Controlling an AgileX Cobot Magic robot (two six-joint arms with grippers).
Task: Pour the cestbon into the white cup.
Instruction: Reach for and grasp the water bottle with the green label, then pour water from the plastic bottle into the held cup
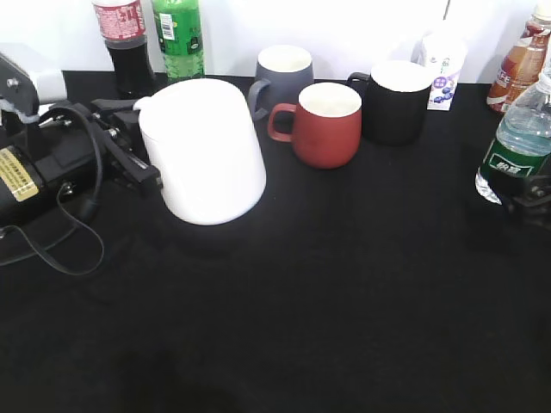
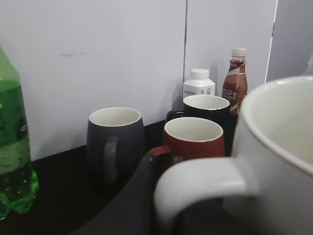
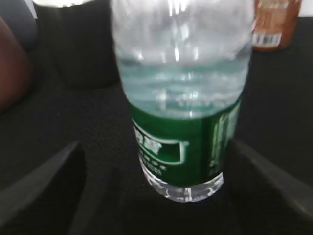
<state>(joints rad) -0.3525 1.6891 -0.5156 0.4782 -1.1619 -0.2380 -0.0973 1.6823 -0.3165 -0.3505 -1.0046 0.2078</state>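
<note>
The white cup, a large plain ceramic mug with a loop handle, hung tilted above the black table at the left, its base swung toward the camera. The cestbon, a clear bottle with a dark green label, leaned slightly at the right edge, part full of water.

Lighting: bright, even, diffuse; backdrop wall overexposed at 12 o'clock. Shadows: faint on black table. Glare: white cup nearly blown out. Focus: cestbon soft and blurred in wrist view; cup handle blurred at 6 o'clock.
</note>
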